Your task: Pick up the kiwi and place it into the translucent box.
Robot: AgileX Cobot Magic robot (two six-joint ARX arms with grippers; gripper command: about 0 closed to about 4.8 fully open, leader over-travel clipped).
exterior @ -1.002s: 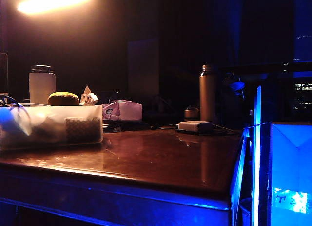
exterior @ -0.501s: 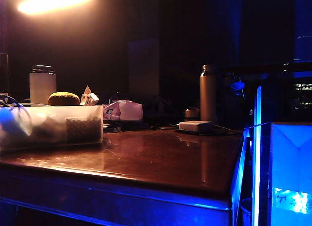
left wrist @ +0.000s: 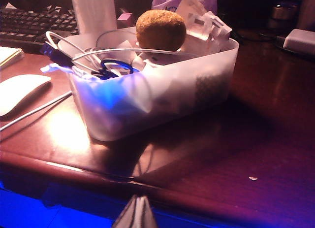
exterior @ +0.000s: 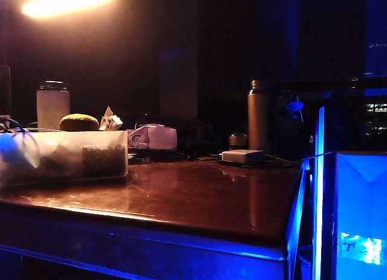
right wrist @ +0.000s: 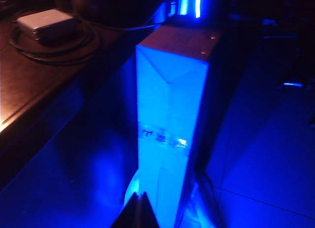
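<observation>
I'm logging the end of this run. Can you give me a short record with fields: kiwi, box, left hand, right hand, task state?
kiwi: rests on top of the clutter in the translucent box
translucent box: near the table's left front edge, holding cables and other clutter
left hand: shut, empty, low in front of the table edge
right hand: shut, empty, beside the glowing blue box
task state: kiwi appears placed

— Anything different on the surface (exterior: 199,195) between the earlier exterior views and this one?

— Nothing I can make out. The kiwi (exterior: 78,122) shows above the rim of the translucent box (exterior: 63,156) at the same spot in all three.

— Any arm or pincer entering that view?

— None appears in it, earlier or now.
</observation>
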